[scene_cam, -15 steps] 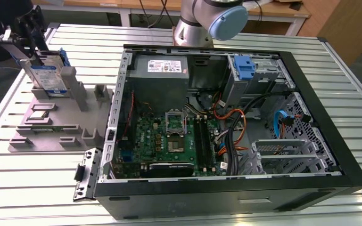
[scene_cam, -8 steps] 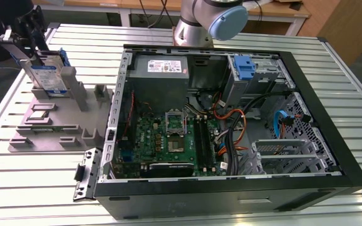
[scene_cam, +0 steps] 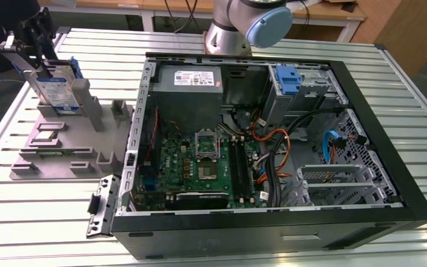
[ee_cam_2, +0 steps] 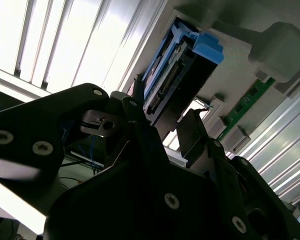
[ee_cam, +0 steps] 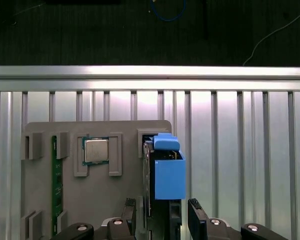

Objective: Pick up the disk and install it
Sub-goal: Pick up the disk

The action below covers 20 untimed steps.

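The disk [scene_cam: 55, 90] is a silver hard drive in a blue carrier frame. It stands on edge in a slot of the grey fixture [scene_cam: 65, 142], at the exterior view's left. My gripper [scene_cam: 45, 62] hangs over its upper end. In the first wrist view the disk [ee_cam: 164, 175] lies between my two dark fingertips [ee_cam: 130, 210], with a narrow gap on each side. The gripper [ee_cam: 162, 209] is open. The second wrist view shows the disk's connector edge [ee_cam_2: 165, 85] just beyond the gripper [ee_cam_2: 164, 114].
The open computer case [scene_cam: 391, 183] lies to the exterior view's right of the fixture. It holds a drive bay with a blue latch [scene_cam: 288, 81] and a grey power supply [scene_cam: 195, 83]. On the fixture lie a processor chip [ee_cam: 96, 151] and a green memory stick [ee_cam: 54, 185]. The arm's base [scene_cam: 232, 28] stands behind the case.
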### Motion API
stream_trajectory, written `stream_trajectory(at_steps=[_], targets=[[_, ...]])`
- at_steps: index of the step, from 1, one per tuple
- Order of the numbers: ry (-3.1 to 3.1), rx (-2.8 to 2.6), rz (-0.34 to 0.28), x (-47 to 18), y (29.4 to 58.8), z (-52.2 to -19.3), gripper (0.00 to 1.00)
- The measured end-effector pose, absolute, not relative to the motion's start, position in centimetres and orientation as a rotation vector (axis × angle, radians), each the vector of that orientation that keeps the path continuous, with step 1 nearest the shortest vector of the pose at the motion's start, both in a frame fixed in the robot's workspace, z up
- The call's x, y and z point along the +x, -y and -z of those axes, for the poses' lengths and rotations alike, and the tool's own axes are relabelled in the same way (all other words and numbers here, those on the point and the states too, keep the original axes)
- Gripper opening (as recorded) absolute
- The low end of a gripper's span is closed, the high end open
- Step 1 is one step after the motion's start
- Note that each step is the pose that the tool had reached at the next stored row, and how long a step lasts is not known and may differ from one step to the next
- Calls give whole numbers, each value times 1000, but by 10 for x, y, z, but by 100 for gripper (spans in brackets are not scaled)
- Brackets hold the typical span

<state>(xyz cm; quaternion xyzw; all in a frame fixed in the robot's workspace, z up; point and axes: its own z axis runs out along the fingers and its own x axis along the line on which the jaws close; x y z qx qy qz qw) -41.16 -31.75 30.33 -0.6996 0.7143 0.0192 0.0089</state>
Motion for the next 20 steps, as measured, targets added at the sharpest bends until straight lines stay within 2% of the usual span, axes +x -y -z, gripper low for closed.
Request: stream_trajectory(at_steps=[9, 10, 16, 17, 20], targets=[[-2231, -2185, -60, -412, 317, -303, 52], [-2231, -2185, -60, -412, 317, -303, 45], [-2231, -2185, -60, -412, 317, -303, 44], [-2231, -2185, -60, -412, 317, -303, 36], [-2231, -2185, -60, -412, 317, -303, 36]])
